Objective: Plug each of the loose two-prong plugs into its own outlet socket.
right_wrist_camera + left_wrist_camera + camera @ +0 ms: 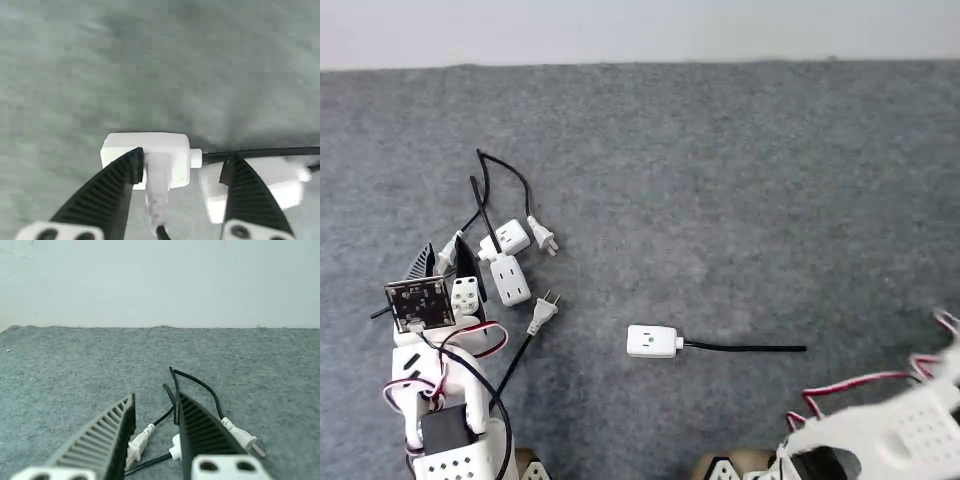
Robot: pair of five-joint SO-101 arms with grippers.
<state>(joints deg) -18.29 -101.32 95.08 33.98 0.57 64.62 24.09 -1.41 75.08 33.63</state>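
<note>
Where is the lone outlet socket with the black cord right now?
High view: the lone socket lies near the middle of the table, its cord trailing right, just right of the nearer loose plug.

White arms [470, 405] carry black ribbed fingers [100, 440], red-and-white cables [860, 382] and a circuit board [420, 303].

Outlet sockets [653, 341] [511, 280] [508, 238]: several, all white
Two-prong plugs [542, 312] [543, 237] [448, 252]: three, on black cables
Arms [445, 420] [900, 430]: two
</note>
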